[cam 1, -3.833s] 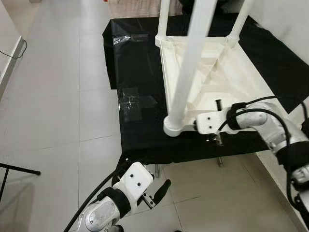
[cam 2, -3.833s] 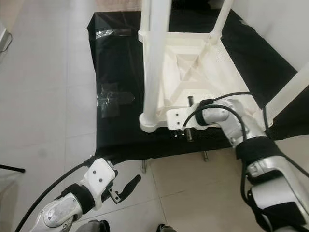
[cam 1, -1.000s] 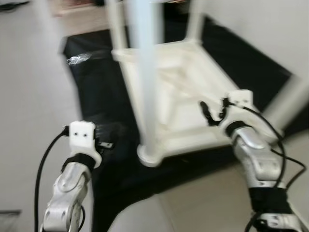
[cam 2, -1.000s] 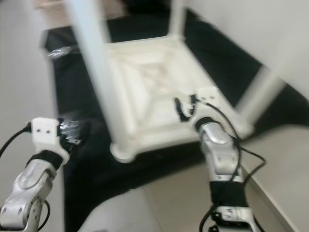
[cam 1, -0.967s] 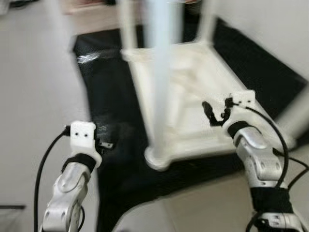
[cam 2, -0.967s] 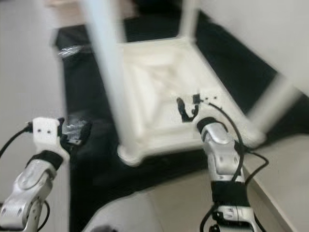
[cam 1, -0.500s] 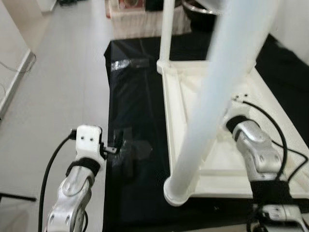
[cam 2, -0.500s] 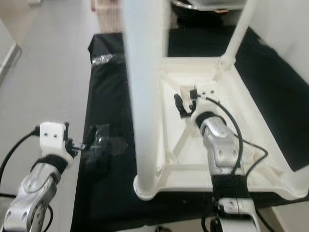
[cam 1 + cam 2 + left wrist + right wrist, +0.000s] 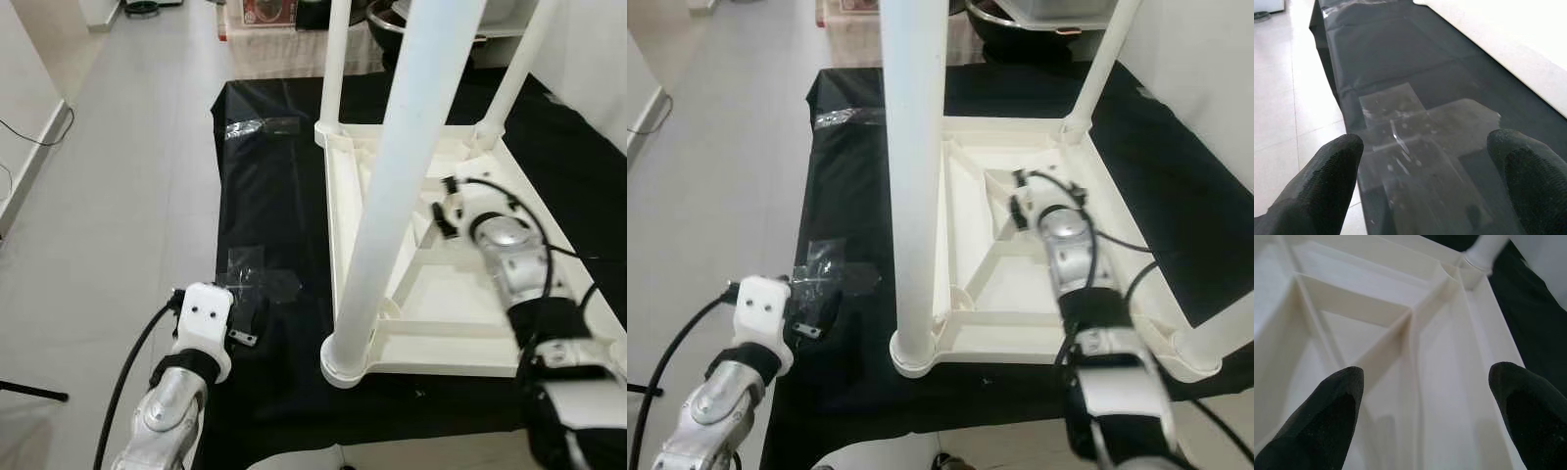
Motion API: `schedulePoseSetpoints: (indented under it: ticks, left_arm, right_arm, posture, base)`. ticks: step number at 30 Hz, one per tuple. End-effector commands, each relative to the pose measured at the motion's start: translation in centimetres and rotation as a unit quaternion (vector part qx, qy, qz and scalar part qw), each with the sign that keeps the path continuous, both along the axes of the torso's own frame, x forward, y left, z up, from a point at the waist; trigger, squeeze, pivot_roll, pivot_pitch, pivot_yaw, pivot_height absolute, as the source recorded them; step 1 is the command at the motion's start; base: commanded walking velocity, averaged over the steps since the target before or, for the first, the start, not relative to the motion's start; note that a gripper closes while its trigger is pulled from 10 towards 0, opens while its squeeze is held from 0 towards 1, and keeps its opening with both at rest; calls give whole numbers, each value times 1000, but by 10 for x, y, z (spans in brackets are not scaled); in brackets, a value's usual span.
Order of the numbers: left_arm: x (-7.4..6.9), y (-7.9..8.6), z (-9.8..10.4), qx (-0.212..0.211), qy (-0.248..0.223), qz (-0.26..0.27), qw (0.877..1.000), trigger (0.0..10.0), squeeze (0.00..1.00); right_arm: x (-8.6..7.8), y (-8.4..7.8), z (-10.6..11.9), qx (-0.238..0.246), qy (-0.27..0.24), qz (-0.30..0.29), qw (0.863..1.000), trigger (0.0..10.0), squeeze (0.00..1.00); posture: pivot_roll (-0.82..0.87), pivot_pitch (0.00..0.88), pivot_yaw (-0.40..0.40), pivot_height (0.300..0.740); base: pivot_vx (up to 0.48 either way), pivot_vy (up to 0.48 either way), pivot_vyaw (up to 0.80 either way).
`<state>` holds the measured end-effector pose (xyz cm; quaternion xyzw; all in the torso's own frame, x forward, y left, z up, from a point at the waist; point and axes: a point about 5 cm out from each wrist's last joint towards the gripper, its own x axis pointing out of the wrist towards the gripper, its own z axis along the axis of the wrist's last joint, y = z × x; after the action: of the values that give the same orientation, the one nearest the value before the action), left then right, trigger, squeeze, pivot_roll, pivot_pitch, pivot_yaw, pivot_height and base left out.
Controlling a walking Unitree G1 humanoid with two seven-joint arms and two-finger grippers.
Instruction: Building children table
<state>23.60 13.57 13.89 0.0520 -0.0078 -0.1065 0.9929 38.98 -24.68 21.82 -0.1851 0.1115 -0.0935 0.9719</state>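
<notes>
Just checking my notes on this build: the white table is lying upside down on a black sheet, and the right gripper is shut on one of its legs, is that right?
Not quite. The white table does lie upside down on the black sheet, but the right gripper holds no leg. The right wrist view shows its fingers spread apart over the ribbed underside, gripping nothing.

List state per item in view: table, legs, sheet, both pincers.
Table: upside down on the sheet.
Table legs: fitted at the corners, pointing up.
Black sheet: spread flat, clear tape patches on it.
Left pincer: open, empty, over tape.
Right pincer: open, empty, over table underside.
</notes>
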Motion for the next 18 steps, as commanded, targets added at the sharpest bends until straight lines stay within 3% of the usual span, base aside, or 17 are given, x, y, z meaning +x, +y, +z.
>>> schedulePoseSetpoints:
  ticks: [1,6,10,13,18]
  left_arm:
    - [-3,0,3,8,-6,-2,1000,10000,0]
    - [-5,-1,3,8,-5,-4,1000,10000,0]
    - [-5,-1,4,9,-6,-5,1000,10000,0]
    - [-7,-2,5,10,-6,-5,1000,10000,0]
    - [-8,-2,5,8,-5,-5,1000,10000,0]
  right_arm:
    - [0,-4,-10,24,20,-14,999,10000,0]
    - [3,-1,-17,33,40,-23,998,10000,0]
    - [5,5,-22,12,65,-13,998,10000,0]
    - [9,21,-29,-14,119,45,992,10000,0]
    - [12,29,-26,-32,138,91,986,10000,0]
  posture:
    - [101,220,-36,740]
    - [105,229,-35,740]
    - [111,236,-37,740]
    - [112,246,-42,740]
    - [108,248,-43,740]
  base:
    - [0,0,0]
    - [0,0,0]
    - [0,0,0]
    - [0,0,0]
    - [0,0,0]
